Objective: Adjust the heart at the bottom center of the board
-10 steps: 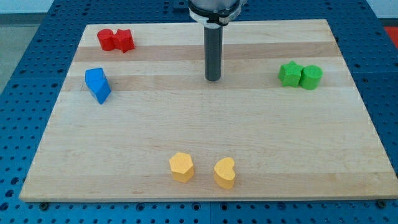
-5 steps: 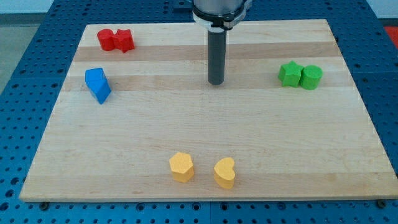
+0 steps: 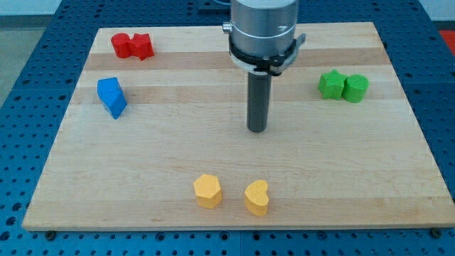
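Observation:
A yellow heart [image 3: 257,198] lies near the bottom centre of the wooden board [image 3: 370,163]. A yellow hexagon-like block [image 3: 207,190] lies just to its left, apart from it. My tip [image 3: 257,130] stands on the board above the heart, well clear of it, roughly a quarter of the board's height away and almost straight above it in the view.
Two red blocks [image 3: 132,45] touch each other at the top left. Two blue blocks [image 3: 111,97] sit together at the left edge. A green star [image 3: 331,84] and a green cylinder [image 3: 355,87] touch at the right.
My tip has moved toward the view's bottom and slightly right, closer to the yellow heart. No block has moved.

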